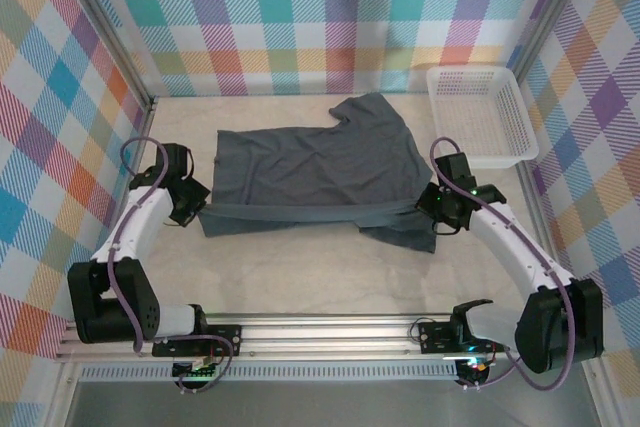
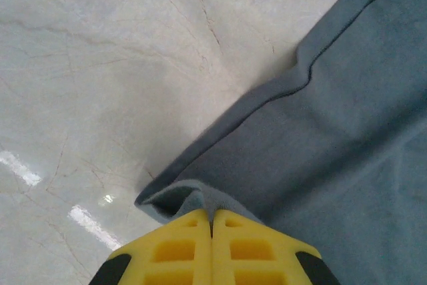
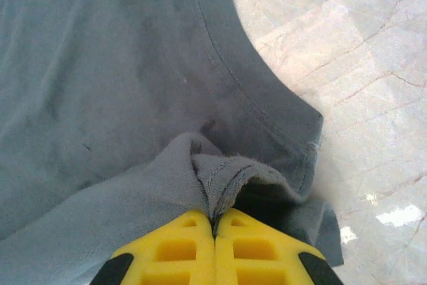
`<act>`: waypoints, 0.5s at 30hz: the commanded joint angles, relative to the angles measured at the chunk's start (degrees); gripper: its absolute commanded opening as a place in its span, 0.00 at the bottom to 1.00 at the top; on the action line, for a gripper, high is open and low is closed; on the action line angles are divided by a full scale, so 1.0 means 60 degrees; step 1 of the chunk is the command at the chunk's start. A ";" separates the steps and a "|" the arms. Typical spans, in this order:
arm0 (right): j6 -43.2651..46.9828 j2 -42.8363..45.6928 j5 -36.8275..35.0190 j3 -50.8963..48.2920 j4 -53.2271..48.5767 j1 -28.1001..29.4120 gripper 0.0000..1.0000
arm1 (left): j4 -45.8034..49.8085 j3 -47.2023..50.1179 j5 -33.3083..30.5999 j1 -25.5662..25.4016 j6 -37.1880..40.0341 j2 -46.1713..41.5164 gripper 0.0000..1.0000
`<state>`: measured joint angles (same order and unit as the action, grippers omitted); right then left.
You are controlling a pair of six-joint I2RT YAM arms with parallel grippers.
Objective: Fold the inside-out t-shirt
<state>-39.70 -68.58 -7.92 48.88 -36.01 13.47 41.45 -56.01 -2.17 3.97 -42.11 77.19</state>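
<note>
Pastel plaid walls on three sides, all pink, teal, purple and orange checks. Bare metal posts up the back corners. Pale marble-look tabletop with thin brownish veins, pretty glossy, bright glare patches from lighting overhead. Silver aluminium rail along the near edge.

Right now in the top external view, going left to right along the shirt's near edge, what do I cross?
left gripper → t-shirt → right gripper. Each gripper is shut on one end of that edge.
</note>
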 commanded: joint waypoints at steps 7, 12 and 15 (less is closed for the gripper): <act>0.0770 -0.2303 0.0630 0.1009 0.1545 -0.0794 0.00 | -0.1066 -0.1210 -0.0531 -0.0053 0.0329 0.2179 0.00; 0.1038 -0.3738 0.1169 0.1624 0.1669 -0.0869 0.26 | -0.1258 -0.1665 -0.0529 -0.0217 0.0301 0.3524 0.26; 0.1104 -0.3420 0.1086 0.1926 0.1120 -0.0871 0.43 | -0.1299 -0.1711 -0.0482 -0.0268 0.0327 0.3409 0.46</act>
<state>-34.74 -91.22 -2.39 57.76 -27.59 8.69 34.00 -64.71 -3.64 3.01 -40.60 98.63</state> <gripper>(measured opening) 0.404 0.418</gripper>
